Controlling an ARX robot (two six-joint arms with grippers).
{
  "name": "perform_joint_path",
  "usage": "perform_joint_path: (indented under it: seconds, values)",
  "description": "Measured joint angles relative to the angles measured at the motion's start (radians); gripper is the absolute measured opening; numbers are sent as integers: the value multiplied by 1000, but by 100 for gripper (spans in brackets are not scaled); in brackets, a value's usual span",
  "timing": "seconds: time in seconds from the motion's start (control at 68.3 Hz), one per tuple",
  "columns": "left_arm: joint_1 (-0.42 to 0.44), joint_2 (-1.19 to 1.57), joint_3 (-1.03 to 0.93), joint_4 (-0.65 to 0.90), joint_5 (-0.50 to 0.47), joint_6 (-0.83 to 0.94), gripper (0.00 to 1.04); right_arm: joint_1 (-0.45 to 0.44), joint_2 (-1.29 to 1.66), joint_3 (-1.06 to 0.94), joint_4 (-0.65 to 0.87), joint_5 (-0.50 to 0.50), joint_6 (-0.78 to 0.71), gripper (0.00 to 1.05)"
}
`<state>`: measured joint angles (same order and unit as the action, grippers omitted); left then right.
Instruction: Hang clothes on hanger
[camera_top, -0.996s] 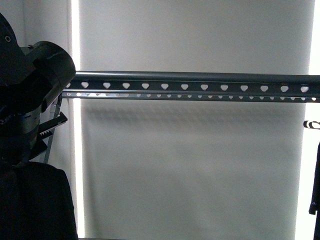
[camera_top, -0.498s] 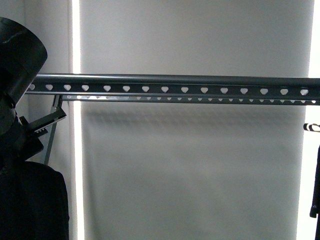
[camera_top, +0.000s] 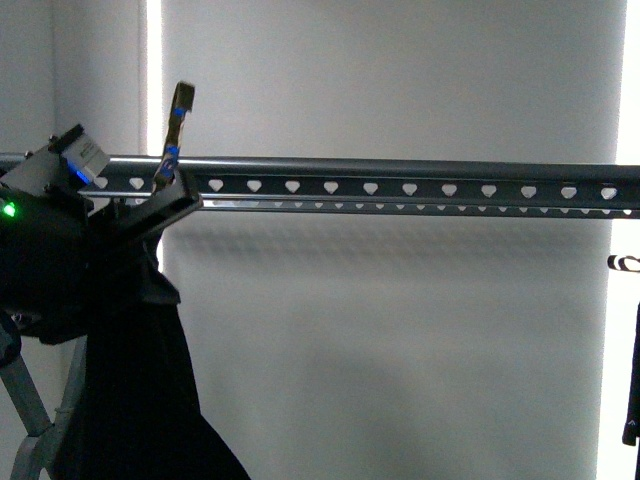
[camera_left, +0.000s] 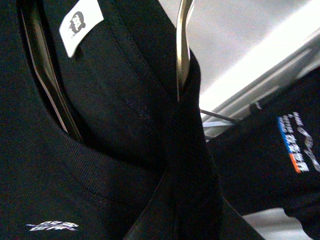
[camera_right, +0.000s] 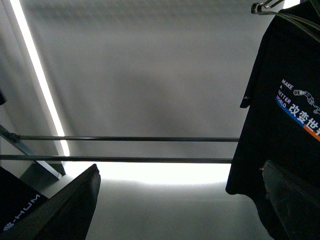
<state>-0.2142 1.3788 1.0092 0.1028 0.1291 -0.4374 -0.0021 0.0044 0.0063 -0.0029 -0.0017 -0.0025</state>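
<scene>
We are finding the left arm raised at the left end of the clothes rack (camera_top: 400, 187), its wrist housing showing a green light (camera_top: 9, 210). The left gripper (camera_top: 150, 215) is reaching up and rightward, with its tip level with the long rail and its row of heart-shaped holes. Its jaws are clamping together on the bunched neck of the black T-shirt (camera_top: 140, 400), which is hanging straight down from the gripper, below the rail. A metal hook (camera_top: 178, 115) is rising out of the collar and standing above the rail; we cannot tell whether it is touching the rail. In the left wrist view we are seeing the neckline of the T-shirt (camera_left: 125, 115), a white label (camera_left: 80, 25) inside it, and the hook (camera_left: 182, 45) coming through the neck opening.

The right gripper (camera_right: 180, 210) is holding nothing, with its fingers (camera_right: 75, 205) spread wide apart and pointing at the rack's two lower bars (camera_right: 140, 139).

A second printed T-shirt (camera_right: 280, 125) is hanging at the right end of the rack, well apart from the first. A grey crossed leg (camera_top: 25, 400) is showing at the lower left. A pale blind (camera_top: 400, 330) is filling the background, with bright light strips at its edges.
</scene>
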Motion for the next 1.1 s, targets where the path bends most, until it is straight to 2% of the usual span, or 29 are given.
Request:
perform_joint_path:
  seconds: [0.117,0.161,0.293,0.351,0.425,0.483,0.6,0.718,1.098]
  values:
    - [14,-26,6,-5,172,122,5,0,0,0,0,0,0,97]
    - [24,-29,12,-24,278,187,5,0,0,0,0,0,0,97]
    - [54,-29,25,-93,503,401,5,0,0,0,0,0,0,97]
    - [80,-23,43,-162,620,536,5,0,0,0,0,0,0,97]
    - [112,-5,82,-256,717,688,5,0,0,0,0,0,0,97]
    - [149,34,160,-408,800,898,5,0,0,0,0,0,0,97]
    - [179,151,332,-694,848,1232,5,0,0,0,0,0,0,97]
    - [171,222,423,-803,872,1333,5,0,0,0,0,0,0,97]
    - [8,463,708,-806,841,1382,5,0,0,0,0,0,0,97]
